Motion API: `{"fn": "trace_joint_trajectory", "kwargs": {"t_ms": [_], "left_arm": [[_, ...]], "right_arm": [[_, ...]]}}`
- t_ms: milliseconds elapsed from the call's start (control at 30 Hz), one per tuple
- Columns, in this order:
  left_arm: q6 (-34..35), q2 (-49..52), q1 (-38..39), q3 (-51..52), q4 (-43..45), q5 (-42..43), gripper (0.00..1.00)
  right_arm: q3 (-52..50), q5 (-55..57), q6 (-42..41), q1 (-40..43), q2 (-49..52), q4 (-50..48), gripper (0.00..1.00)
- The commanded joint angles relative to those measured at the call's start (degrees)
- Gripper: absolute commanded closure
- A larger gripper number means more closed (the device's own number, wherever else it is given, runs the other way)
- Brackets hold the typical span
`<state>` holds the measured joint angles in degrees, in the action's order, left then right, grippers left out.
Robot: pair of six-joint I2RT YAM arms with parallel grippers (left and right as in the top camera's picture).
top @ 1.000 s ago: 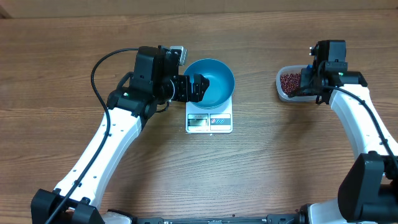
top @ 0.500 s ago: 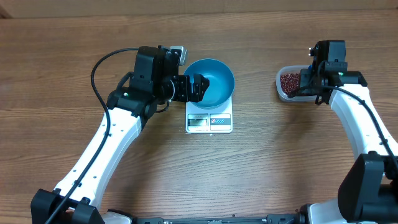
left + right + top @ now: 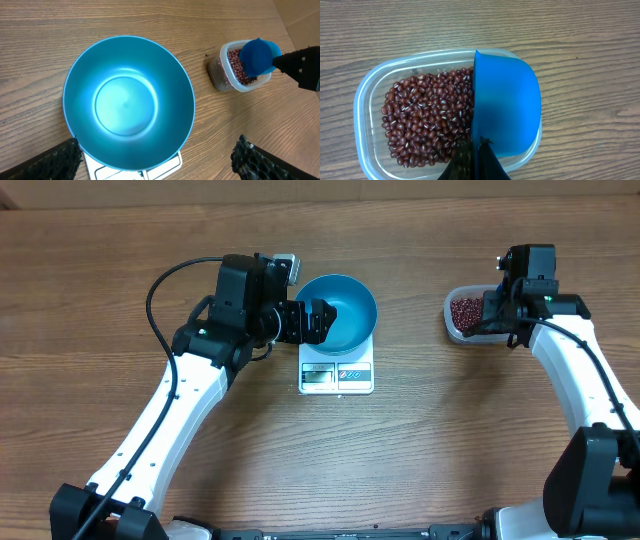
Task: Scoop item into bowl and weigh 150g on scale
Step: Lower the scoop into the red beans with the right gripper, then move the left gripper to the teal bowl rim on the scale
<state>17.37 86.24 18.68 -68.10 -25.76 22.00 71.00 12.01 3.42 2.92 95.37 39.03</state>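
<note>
The bright blue bowl (image 3: 345,308) stands on the white scale (image 3: 336,377), and the left wrist view shows the bowl (image 3: 127,102) with nothing in it. My left gripper (image 3: 321,321) is open, its fingers wide apart on either side of the bowl's left rim (image 3: 155,162). At the right, a clear tub (image 3: 452,323) holds the red-brown beans (image 3: 427,117). My right gripper (image 3: 476,155) is shut on the handle of a small blue scoop (image 3: 506,107). The scoop lies on its side in the right part of the tub (image 3: 364,102), beside the beans.
Everything rests on a wooden table (image 3: 420,440), whose far edge runs along the top of the overhead view. The left arm's black cable (image 3: 160,285) loops out to the left. A stretch of bare wood separates the scale from the tub.
</note>
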Motion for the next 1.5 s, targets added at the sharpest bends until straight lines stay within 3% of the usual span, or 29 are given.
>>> {"fn": "trace_joint_trajectory", "kwargs": {"t_ms": [0,467,933,1033,1233,1467], "left_arm": [[-1.3,-0.7,0.1,-1.0,0.0,-0.2,0.0],[-1.3,-0.7,0.1,-1.0,0.0,-0.1,0.0],[-2.6,-0.7,0.0,-1.0,0.0,-0.2,0.0],[-4.3,-0.7,0.0,-2.7,-3.8,-2.8,0.0],[-5.8,-0.6,0.7,-12.4,-14.9,-12.8,0.0],[-5.8,0.3,1.9,-14.9,-20.1,-15.4,0.0]], "right_arm": [[1.9,0.8,-0.1,0.1,-1.0,-0.2,0.96],[23.0,-7.2,7.0,0.1,-1.5,21.6,0.97],[23.6,-7.2,7.6,0.1,6.6,28.2,0.97],[26.8,-7.2,7.3,0.1,6.8,29.7,0.97],[42.9,-8.5,6.9,0.1,7.2,42.3,0.97],[43.0,-8.3,4.3,1.3,10.0,43.2,0.97]]}}
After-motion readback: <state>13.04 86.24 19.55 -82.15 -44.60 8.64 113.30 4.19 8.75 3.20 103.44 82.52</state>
